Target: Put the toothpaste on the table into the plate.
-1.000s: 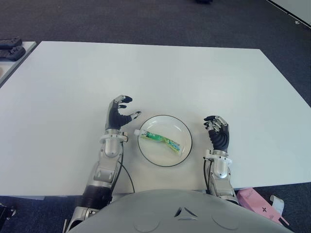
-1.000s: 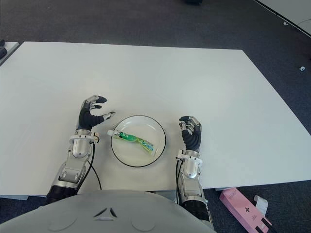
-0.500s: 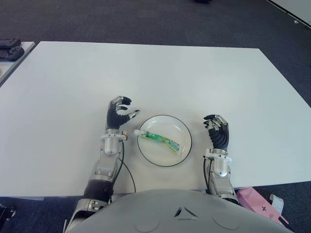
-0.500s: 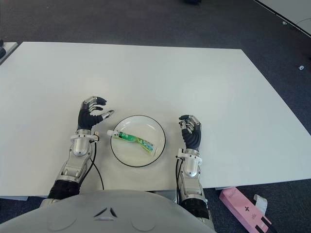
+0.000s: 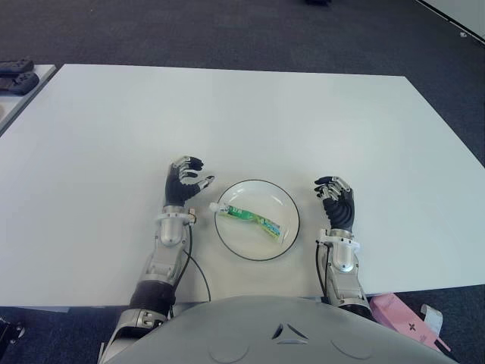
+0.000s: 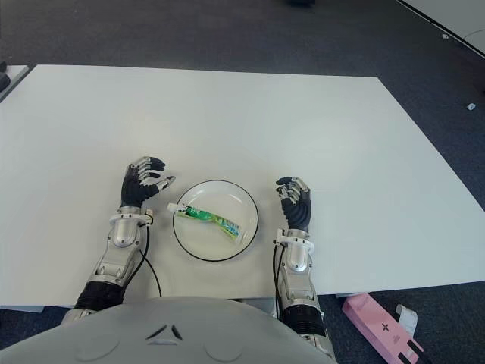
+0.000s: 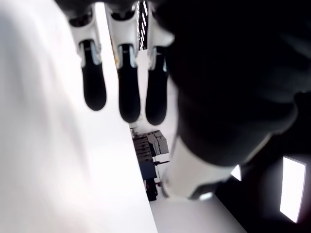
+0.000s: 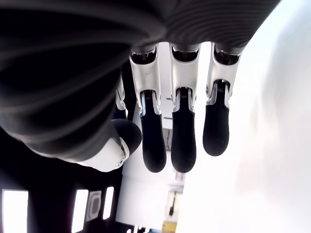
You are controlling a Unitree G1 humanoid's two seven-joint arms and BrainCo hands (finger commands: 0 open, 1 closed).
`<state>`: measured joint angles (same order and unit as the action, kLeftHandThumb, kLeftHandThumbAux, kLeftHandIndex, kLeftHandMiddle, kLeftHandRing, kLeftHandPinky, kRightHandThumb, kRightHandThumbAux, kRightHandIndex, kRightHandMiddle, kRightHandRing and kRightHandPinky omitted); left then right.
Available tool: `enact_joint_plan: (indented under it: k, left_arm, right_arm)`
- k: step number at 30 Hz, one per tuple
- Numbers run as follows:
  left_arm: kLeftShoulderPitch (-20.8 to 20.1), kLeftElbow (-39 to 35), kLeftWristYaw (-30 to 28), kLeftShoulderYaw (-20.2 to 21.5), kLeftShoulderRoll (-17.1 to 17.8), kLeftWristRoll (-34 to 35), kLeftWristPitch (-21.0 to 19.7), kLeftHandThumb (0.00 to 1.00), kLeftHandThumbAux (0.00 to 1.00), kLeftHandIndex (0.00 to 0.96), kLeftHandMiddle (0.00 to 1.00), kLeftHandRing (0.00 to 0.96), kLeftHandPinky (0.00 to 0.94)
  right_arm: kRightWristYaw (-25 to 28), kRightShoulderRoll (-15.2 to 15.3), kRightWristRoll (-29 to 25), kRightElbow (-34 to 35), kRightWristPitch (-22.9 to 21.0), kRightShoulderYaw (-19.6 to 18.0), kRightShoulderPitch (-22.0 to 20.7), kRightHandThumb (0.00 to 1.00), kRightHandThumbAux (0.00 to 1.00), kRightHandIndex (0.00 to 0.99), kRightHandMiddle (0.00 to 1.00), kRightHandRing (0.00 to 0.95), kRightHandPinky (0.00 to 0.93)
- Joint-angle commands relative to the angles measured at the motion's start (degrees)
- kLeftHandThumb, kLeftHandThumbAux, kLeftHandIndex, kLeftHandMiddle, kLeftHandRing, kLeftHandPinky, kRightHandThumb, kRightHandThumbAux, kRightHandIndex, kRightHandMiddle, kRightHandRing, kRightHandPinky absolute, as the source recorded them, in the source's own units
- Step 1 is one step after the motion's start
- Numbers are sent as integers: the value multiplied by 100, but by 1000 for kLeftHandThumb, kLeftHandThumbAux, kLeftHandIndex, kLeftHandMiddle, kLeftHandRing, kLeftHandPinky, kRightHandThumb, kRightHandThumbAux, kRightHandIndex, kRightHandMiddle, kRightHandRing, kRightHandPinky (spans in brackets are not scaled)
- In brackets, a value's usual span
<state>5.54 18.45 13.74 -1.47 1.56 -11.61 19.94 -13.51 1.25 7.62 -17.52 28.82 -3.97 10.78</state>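
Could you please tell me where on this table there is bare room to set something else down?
The table is bare across its whole far half, beyond both hands, and along its outer left and right sides. It is crowded only near the front edge: the plate holding the toothpaste sits between the left hand and the right hand, with narrow gaps on each side.

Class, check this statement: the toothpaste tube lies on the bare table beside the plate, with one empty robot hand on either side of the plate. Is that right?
Not quite. The toothpaste tube lies inside the plate, not on the bare table; the left eye view shows this. The rest stands: the left robot hand and the right robot hand flank the plate, both empty.
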Motion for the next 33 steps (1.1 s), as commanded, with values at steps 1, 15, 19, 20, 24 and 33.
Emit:
enact_joint_plan:
  k: [1,15,19,20,24,33]
  left_arm:
    - [-30,64,-151,8,8,98,-165,146,998,440,445,435,441]
    - [38,31,-556,34,80,273,-222,213,998,454,449,454,464]
    - [59,13,-598,54,80,306,-250,602,782,430,450,446,444]
    - [54,16,-604,59,80,312,-255,623,771,429,450,445,442]
    - [105,-7,-632,71,101,329,-259,689,735,424,449,441,442]
    - [182,-24,-583,64,177,264,-183,706,725,424,453,444,445]
  right_arm:
    - [34,27,-37,-116,-160,-47,-85,712,731,426,477,491,489]
    - [-67,-47,27,-74,-351,-41,-186,716,730,427,465,454,455]
    - [-73,-57,31,-46,-411,-25,-208,716,730,426,467,457,462]
    - [-75,-58,32,-48,-421,-22,-217,716,730,426,467,458,462]
    - [-59,-57,16,-31,-438,-7,-223,716,730,428,468,460,459]
    - [-104,-71,59,2,-450,24,-228,716,728,430,476,471,474]
